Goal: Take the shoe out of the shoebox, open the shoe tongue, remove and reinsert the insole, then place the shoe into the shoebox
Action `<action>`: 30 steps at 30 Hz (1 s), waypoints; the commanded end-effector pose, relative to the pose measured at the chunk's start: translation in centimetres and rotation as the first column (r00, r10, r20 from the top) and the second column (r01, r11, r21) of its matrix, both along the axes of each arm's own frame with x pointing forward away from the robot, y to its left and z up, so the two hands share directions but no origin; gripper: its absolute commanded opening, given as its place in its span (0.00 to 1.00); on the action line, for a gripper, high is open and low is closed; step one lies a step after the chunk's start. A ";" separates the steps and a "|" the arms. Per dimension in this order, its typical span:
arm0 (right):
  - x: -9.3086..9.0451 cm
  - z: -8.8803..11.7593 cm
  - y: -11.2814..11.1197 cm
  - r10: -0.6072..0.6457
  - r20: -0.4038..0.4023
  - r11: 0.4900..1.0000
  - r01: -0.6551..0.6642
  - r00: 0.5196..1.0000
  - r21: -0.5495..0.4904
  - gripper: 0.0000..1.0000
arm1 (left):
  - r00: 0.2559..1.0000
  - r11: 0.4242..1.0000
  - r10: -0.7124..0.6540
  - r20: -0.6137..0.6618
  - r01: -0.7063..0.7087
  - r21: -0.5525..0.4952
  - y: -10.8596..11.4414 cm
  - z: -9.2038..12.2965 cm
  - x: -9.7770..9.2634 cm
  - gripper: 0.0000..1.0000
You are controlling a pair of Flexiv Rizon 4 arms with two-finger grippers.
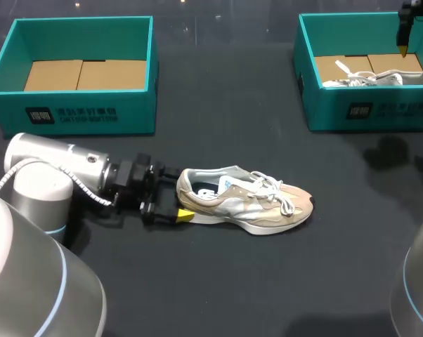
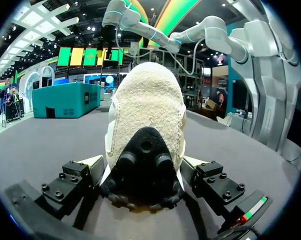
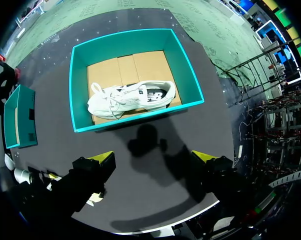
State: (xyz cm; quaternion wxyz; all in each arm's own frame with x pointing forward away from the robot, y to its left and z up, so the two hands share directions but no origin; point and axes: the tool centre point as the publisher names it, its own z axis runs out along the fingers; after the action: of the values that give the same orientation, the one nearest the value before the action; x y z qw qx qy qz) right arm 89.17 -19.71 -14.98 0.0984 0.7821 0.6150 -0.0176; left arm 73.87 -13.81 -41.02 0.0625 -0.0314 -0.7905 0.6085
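Table point(image 1: 197, 295) bears the beige shoe point(image 2: 148, 115) straight ahead of the left gripper point(image 2: 141, 162), fingers around its heel, grip unclear; right gripper point(image 3: 154, 157), spread wide, hangs above the shoebox point(image 3: 78, 85); best pin heel flat while tongue point(image 1: 234, 184) is opened.

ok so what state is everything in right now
beige shoe, out on the table, upright, laced
white shoe, upright in the right shoebox
left shoebox, open, no shoe inside
right shoebox, open, holding the white shoe
left gripper, around the beige shoe's heel, grip unclear
right gripper, open, empty, above the right shoebox
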 end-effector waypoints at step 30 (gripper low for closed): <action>0.0 0.0 0.0 0.000 0.000 1.000 0.000 1.000 0.000 1.00 | 0.999 0.999 -0.044 0.010 0.044 -0.006 -3.0 -0.5 -0.8 0.64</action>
State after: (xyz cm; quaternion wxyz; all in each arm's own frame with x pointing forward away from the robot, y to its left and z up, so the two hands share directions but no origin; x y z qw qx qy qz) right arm 89.17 -19.71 -14.98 0.0984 0.7821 0.6150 -0.0176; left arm 73.22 -16.43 -41.21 0.0743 -0.0544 -0.7879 0.6089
